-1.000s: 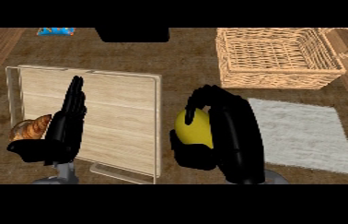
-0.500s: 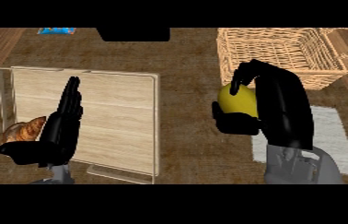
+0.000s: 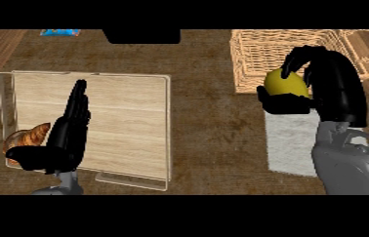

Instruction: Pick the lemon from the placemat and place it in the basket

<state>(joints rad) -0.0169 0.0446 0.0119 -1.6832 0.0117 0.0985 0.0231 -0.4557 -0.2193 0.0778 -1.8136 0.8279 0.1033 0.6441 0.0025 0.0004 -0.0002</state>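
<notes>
The right hand [image 3: 335, 92] is holding the lemon [image 3: 284, 84]: its fingers are curling over the top of the fruit and the thumb is closing under it, so the lemon is sitting inside the grasp. The fruit is showing just in front of the near left corner of the basket [image 3: 245, 60], beyond the far edge of the pale placemat [image 3: 288, 148], and it is not yet over the inside of the basket.

I am judging that the step in hand is the carrying of the lemon to the basket. To do it well, the hand is needing to travel high enough that the fruit and the fingers are passing over the woven rim without touching it. Then it should be going further, towards the middle of the basket, before it is lowering. The fingers should be opening only when the lemon is low inside, because a round fruit is probably rolling or bouncing out if it is let go at the rim.

The lemon is looking bright yellow, smooth and rather oval. Only its upper part is showing between the black fingers; the lower part is being hidden by the thumb.

The left hand [image 3: 69, 128] is resting open, with straight fingers, over the wooden board [image 3: 122, 119] on the table [image 3: 209, 133].
</notes>
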